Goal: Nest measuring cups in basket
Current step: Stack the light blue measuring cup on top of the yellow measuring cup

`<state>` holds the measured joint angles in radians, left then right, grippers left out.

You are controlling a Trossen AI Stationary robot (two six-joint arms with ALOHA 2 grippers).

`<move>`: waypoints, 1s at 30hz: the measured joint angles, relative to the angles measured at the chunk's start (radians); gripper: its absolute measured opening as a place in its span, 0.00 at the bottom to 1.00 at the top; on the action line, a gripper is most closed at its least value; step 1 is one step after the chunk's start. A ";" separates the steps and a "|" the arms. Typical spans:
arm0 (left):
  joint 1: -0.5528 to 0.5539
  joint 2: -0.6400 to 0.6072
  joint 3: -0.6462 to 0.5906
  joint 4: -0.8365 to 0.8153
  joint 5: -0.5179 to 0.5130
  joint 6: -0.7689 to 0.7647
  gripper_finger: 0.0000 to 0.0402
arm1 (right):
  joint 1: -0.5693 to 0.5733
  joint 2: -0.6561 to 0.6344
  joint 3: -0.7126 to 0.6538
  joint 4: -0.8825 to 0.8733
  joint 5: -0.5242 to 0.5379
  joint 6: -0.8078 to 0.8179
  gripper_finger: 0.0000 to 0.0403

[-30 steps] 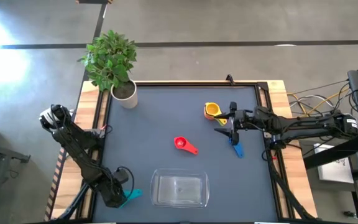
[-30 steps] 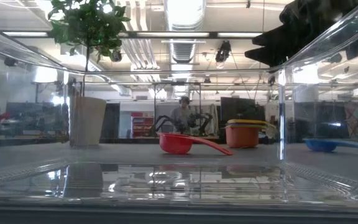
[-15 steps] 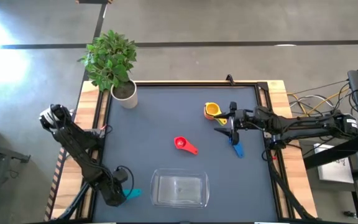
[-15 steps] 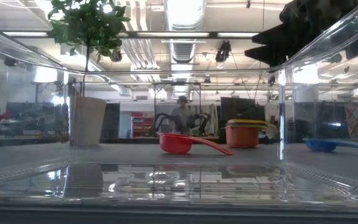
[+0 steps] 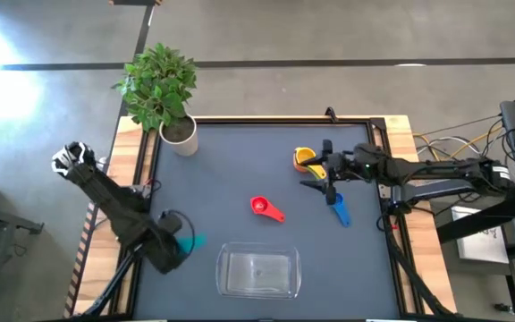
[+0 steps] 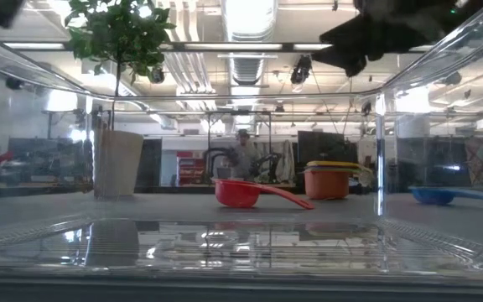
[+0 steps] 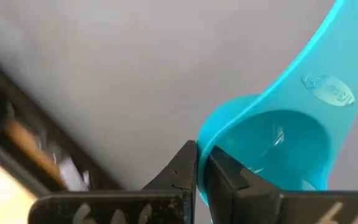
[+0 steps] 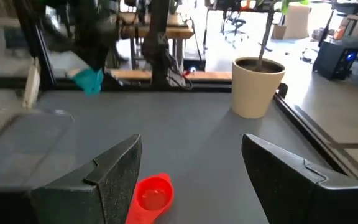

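- Your left gripper (image 5: 182,243) is clamped on the rim of the teal cup (image 5: 191,241), carrying it above the mat just left of the basket (image 5: 257,274); the left wrist view shows both fingers (image 7: 185,171) pinched tight on the cup's edge (image 7: 272,137), with its handle running away from them.
- Your right gripper (image 5: 326,174) hangs over the far right part of the mat, fingers spread wide and holding nothing; in the right wrist view the red cup (image 8: 151,194) shows between the two fingers (image 8: 104,171).
- The basket sits at the near edge of the mat, near its middle, and you can see no cup inside it; the low view looks through its clear walls (image 6: 380,134).
- The red cup (image 5: 265,207) lies on the mat around the middle, well apart from the basket, handle pointing right and nearer.
- The yellow cup (image 5: 306,154) sits nested in the orange cup (image 5: 303,162), just left of your right gripper.
- The blue cup (image 5: 339,209) lies just near of that gripper, partly under it.
- A potted plant (image 5: 161,89) stands at the far left corner of the table (image 5: 240,161).
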<state>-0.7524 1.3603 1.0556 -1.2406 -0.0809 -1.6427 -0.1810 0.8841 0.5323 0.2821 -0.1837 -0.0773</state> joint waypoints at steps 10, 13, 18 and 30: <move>0.363 0.004 0.080 0.039 -0.158 0.423 0.00 | 0.000 0.191 0.141 -0.023 -0.093 -0.134 0.67; 0.457 0.018 0.106 0.078 -0.186 0.556 0.00 | 0.000 0.250 0.179 -0.040 -0.115 -0.169 0.69; 0.573 0.061 0.140 0.159 -0.198 0.730 0.00 | 0.000 0.344 0.235 -0.047 -0.138 -0.223 0.75; 0.675 0.254 0.310 0.219 -0.227 0.968 0.00 | 0.000 0.549 0.395 -0.045 -0.103 -0.274 0.85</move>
<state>-0.0774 1.6145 1.3651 -1.0219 -0.3084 -0.6743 -0.1810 1.4336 0.9276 0.2369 -0.2864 -0.3515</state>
